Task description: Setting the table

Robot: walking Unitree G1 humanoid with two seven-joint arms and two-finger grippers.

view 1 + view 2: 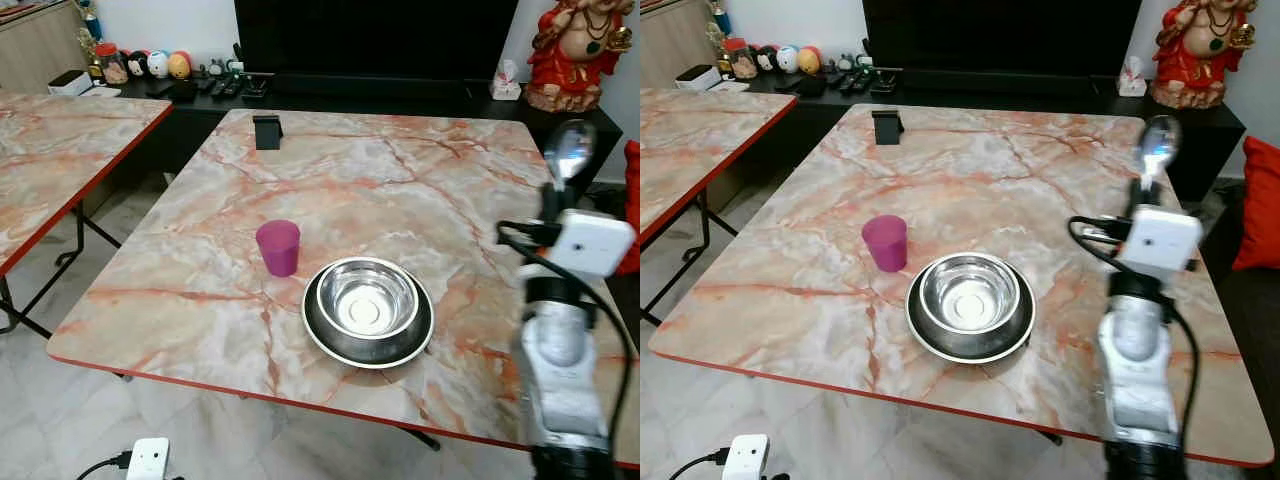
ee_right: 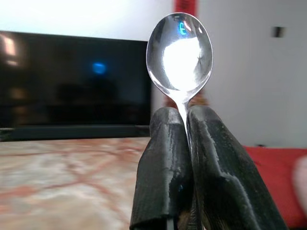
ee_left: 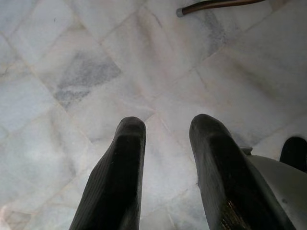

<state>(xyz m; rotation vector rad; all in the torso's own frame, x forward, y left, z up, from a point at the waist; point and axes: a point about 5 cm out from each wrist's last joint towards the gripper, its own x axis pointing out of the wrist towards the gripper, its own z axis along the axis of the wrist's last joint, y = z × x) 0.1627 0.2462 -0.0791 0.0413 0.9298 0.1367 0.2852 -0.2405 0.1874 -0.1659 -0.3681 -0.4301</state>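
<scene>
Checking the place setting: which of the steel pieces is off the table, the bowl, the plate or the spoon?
The spoon. The right gripper holds it upright by the handle, bowl end up, above the marble table. The steel bowl sits in the plate beside the pink cup.

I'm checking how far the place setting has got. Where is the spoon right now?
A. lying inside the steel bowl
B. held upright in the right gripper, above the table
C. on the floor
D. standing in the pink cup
B: the right gripper is shut on the spoon, bowl end up, right of the steel bowl and pink cup.
</scene>
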